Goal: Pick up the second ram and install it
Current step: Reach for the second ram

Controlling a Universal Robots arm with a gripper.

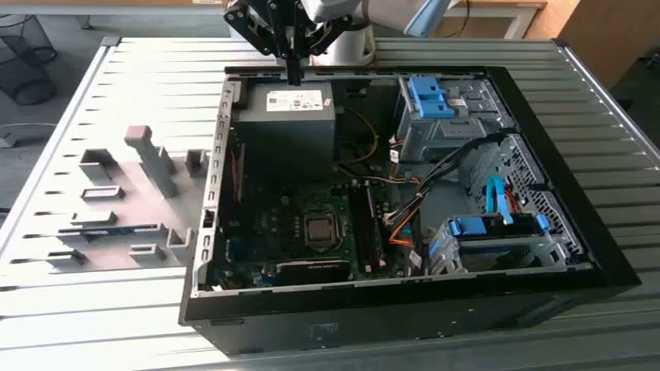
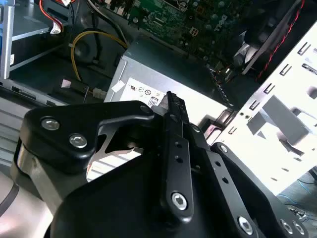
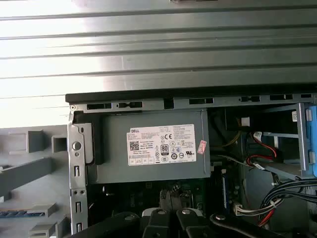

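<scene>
The second ram (image 1: pixel 108 230) is a thin blue-green stick lying in the grey fixture (image 1: pixel 124 247) on the exterior view's left, beside the open computer case (image 1: pixel 222 178). Its blue edge also shows in the first wrist view (image 3: pixel 17 213). My gripper (image 1: pixel 294 73) hangs over the case's far edge, above the grey power supply (image 1: pixel 287 116), well away from the ram. Its black fingers (image 2: pixel 171 106) are pressed together with nothing between them. The long memory slots (image 1: pixel 366 228) run along the green motherboard (image 1: pixel 294 212) near the case's middle.
Tall grey fixture blocks (image 1: pixel 154 158) stand on the slatted metal table (image 1: pixel 154 69) left of the case. Inside the case are blue drive brackets (image 1: pixel 433 97), a second blue bracket (image 1: pixel 495 226) and loose cable bundles (image 1: pixel 407 209). A waste basket (image 1: pixel 26 58) stands beyond the table.
</scene>
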